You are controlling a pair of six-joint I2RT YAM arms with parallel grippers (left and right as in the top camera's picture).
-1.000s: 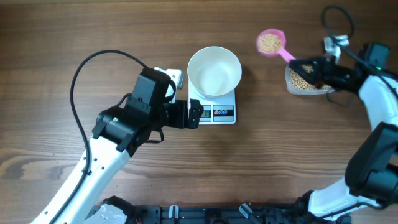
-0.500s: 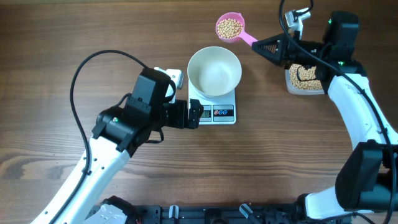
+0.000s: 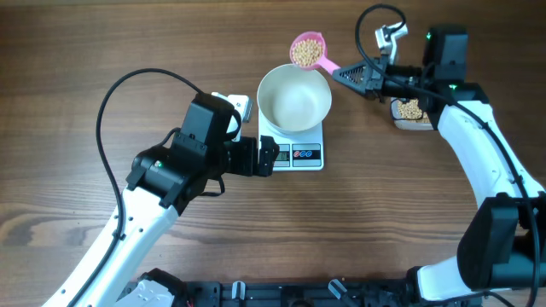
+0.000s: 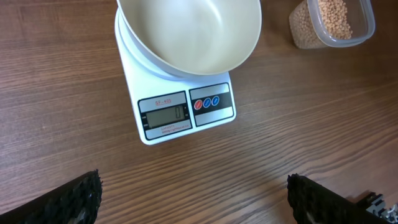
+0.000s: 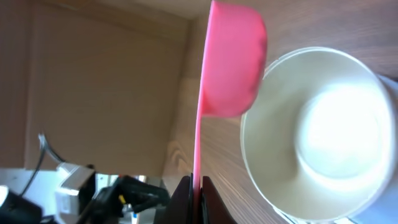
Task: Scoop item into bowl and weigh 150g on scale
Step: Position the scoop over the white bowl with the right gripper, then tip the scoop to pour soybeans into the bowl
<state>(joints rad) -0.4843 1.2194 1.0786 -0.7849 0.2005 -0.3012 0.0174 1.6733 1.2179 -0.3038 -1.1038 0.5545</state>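
Note:
A pink scoop (image 3: pixel 306 50) heaped with tan beans, the item (image 3: pixel 304 54), hangs level just past the far rim of the white bowl (image 3: pixel 294 98). My right gripper (image 3: pixel 343 74) is shut on the scoop's handle, to the right of the bowl. In the right wrist view the scoop (image 5: pixel 233 68) shows edge-on beside the bowl (image 5: pixel 323 137), its thin handle pinched in that gripper (image 5: pixel 196 185). The bowl stands empty on the white scale (image 3: pixel 300 154). My left gripper (image 3: pixel 266 158) rests at the scale's left front side, and it (image 4: pixel 193 183) is open with only tabletop between its fingers.
A clear plastic tub (image 3: pixel 411 111) with more beans sits on the table to the right of the bowl, under my right arm. The small white object (image 3: pixel 239 104) left of the bowl is the camera on my left wrist. A black cable (image 3: pixel 111 94) loops at the left.
My right arm has swung left from above the tub, carrying the filled scoop to the bowl's far rim. The left arm has not moved.

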